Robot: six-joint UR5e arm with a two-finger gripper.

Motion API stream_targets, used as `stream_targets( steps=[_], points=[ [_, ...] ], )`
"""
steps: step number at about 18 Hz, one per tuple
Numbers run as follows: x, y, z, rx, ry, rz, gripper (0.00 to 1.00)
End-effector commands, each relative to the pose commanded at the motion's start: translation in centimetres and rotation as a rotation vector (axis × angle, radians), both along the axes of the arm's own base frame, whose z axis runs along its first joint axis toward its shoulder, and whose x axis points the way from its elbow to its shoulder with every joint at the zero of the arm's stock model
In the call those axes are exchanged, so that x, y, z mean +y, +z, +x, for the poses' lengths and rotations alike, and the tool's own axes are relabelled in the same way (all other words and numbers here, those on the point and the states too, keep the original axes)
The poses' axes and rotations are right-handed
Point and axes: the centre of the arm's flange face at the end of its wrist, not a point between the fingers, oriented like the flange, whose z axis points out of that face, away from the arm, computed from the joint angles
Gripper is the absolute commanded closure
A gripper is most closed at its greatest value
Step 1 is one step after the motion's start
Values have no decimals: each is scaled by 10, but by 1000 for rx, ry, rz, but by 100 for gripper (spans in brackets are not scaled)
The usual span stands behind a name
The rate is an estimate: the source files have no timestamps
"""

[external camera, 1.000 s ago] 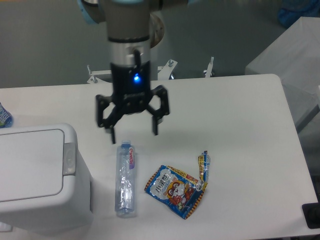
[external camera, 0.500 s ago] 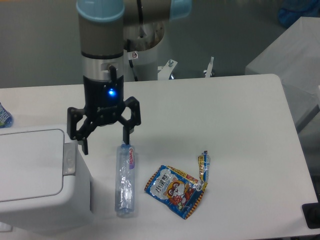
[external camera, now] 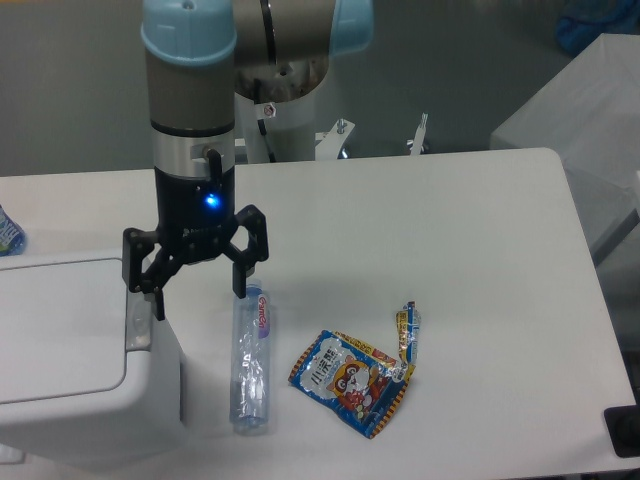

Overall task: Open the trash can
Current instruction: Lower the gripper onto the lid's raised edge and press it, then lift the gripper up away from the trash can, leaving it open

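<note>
White laminate covers the desk (external camera: 470, 210), the biggest surface we see, and on its near-left corner stands the trash can (external camera: 70, 360), a boxy white bin with its flat lid down. Its small grey push tab (external camera: 139, 320) sits at the right edge of the top.

Next in size is the arm, coming down from above with a blue light lit on its wrist. Its end effector (external camera: 196, 296) is released, fingers spread wide and gripping nothing; one fingertip hangs right at the bin's tab edge, the other over the neck end of a clear plastic bottle (external camera: 251, 362) lying just beside the bin. A blue snack packet (external camera: 350, 381) and a thin crumpled wrapper (external camera: 405, 329) lie further right, apart from the bottle.

We judge the risks to be these: with the fingers so wide, a descent could put the left finger beside the tab, not on it, so the lid stays latched; the right finger could strike the bottle and roll it; and an off-centre push might tip or shove the light bin.

Against the earlier frames, the end effector has moved left from above the bottle to the bin's edge and sits lower, its spread unchanged. Bottle, packet and wrapper have not shifted.
</note>
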Motion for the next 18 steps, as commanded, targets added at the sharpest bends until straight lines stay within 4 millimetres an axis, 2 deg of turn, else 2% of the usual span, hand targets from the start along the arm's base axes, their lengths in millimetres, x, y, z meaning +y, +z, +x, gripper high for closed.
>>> stream_targets(
  steps=[18],
  points=[
    [4, -8, 3, -6, -8, -13, 0]
  ],
)
